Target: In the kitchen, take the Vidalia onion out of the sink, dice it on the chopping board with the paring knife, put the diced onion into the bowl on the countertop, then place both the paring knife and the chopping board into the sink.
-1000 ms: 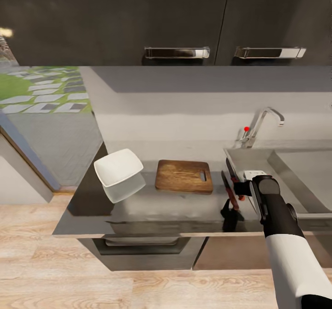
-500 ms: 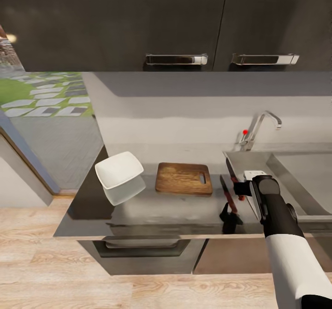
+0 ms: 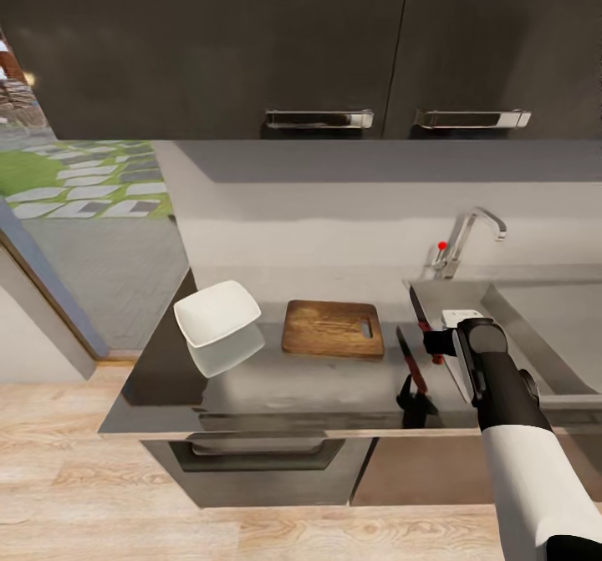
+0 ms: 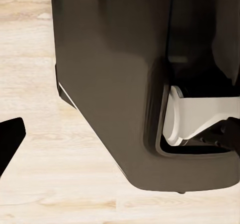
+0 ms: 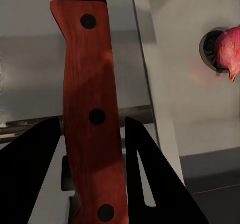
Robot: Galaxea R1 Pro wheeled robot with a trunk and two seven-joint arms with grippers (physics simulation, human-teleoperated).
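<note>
- One paring knife (image 3: 420,317): its red handle, with three dark rivets, sits between the right gripper (image 5: 92,134) fingers, and the dark blade points away over the strip of counter (image 3: 276,381) just left of the sink (image 3: 535,327).
- The two dark fingers (image 5: 30,169) of the right gripper are pinched on the handle from both sides, and the knife is held above the counter, whose steel mirrors it.
- One Vidalia onion (image 5: 227,51) lies in the sink basin beside the drain.
- One chopping board (image 3: 333,328) lies flat on the counter, left of the knife and apart from it.
- One white bowl (image 3: 216,313) stands left of the board, close beside it.
- One chrome faucet (image 3: 464,239) with a red knob rises behind the sink's far left corner.
- Two dark wall cabinets (image 3: 251,43) hang above.
- Left gripper: one dark finger (image 4: 9,141) shows over pale wood floor (image 4: 35,59) beside the robot's dark body; I cannot tell its opening.
</note>
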